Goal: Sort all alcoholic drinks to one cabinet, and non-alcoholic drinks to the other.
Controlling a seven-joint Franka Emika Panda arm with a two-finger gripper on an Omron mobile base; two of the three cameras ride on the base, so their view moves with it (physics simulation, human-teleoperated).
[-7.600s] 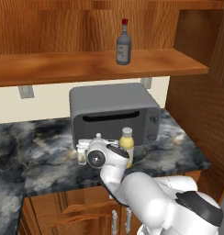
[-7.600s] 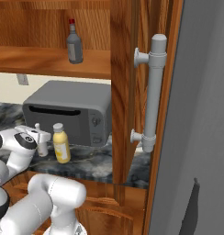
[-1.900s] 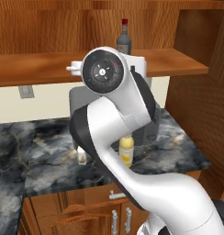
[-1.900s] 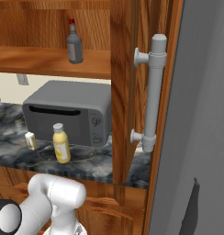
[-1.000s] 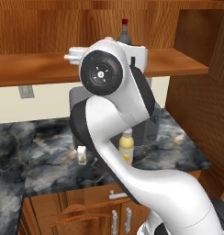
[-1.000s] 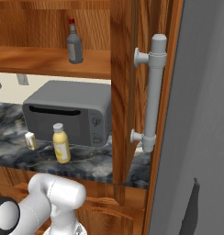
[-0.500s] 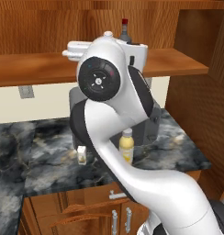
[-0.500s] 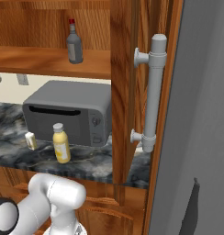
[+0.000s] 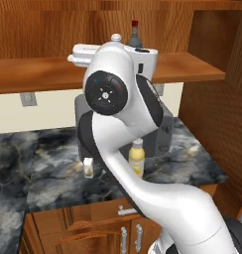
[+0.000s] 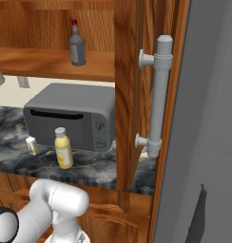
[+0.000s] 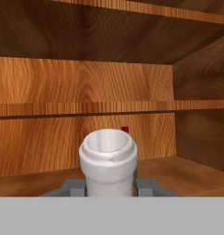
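Observation:
My gripper (image 11: 109, 186) is shut on the slim white long-necked bottle (image 11: 108, 160), held upright at shelf height; its cap (image 9: 115, 37) pokes up above my arm in the left base view. Right behind it on the long shelf (image 9: 38, 74) of the reddish-brown wall cabinet stands the dark grey bottle with the red cap (image 9: 134, 35) (image 10: 77, 45); a bit of that red cap (image 11: 125, 130) shows past the white bottle. Down on the counter, the yellow juice bottle (image 9: 136, 158) (image 10: 63, 148) and the small cream carton (image 9: 87, 167) (image 10: 31, 145) stand in front of the microwave.
A grey microwave (image 10: 70, 116) sits on the dark marble counter (image 9: 48, 168) under the shelf. Wooden doors with arched panels (image 9: 93, 235) are below the counter. A tall wood panel (image 10: 130, 95) and a fridge door with a grey handle (image 10: 158, 95) close the right side.
My arm has shifted slightly, easing the held white bottle closer to the shelf beside the dark bottle. The counter drinks have not moved.

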